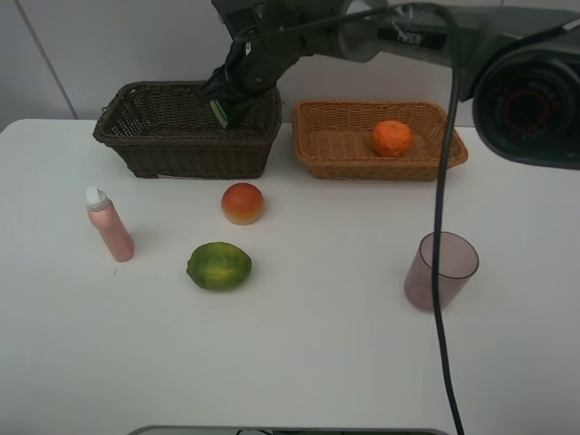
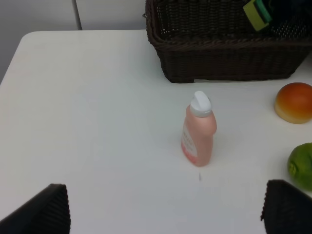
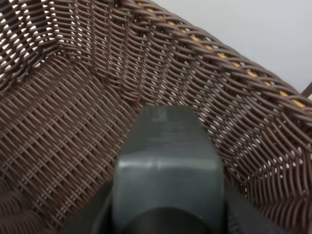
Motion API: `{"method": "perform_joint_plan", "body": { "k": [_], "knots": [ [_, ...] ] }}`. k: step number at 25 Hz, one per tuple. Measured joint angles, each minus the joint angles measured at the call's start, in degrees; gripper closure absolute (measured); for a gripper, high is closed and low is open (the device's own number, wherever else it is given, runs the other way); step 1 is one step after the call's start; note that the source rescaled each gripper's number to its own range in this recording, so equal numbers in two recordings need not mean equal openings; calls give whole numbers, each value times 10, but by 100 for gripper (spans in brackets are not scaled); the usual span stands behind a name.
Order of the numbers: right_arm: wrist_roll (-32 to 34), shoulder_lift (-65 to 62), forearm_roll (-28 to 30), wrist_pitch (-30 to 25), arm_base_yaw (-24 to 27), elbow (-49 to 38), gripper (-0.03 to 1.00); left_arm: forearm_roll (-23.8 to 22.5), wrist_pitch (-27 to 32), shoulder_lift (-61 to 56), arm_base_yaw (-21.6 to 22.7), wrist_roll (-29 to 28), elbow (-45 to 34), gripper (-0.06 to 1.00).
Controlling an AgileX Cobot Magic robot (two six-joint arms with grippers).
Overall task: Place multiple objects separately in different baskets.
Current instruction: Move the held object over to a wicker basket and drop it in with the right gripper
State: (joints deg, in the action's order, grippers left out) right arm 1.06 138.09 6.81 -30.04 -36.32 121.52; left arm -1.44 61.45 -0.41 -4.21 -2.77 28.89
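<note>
Mandarin [image 1: 391, 138] in the right-hand basket [image 1: 362, 169]

Chunky dark grey metal arm [image 1: 290, 45] is sporting tiny white lettering [image 1: 410, 37]. A thin black cable [image 1: 441, 227] is dangling off it.

Blurred, edge-cropped green-and-yellow object [image 3: 168, 165] is held in the right hand [image 1: 227, 107]

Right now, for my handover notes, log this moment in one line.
right fingers: gripping green-and-yellow object inside dark basket | left fingers: open, empty | mandarin: in tan basket
</note>
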Motion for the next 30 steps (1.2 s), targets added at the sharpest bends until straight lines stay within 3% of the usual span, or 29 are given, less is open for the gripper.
{"method": "perform_joint_plan", "body": {
  "k": [7, 12, 16, 24, 30],
  "knots": [
    [0, 5, -2, -1, 0, 0, 46, 0, 0, 0, 0, 0, 0, -6],
    [0, -2, -13, 7, 0, 0, 10, 0, 0, 0, 0, 0, 0, -6],
    [0, -9, -13, 4, 0, 0, 3, 0, 0, 0, 0, 0, 0, -6],
    [0, -71, -36, -77, 6, 0, 1, 0, 0, 0, 0, 0, 0, -6],
    [0, -121, -68, -231, 8, 0, 1, 0, 0, 0, 0, 0, 0, -6]
  ]
}}
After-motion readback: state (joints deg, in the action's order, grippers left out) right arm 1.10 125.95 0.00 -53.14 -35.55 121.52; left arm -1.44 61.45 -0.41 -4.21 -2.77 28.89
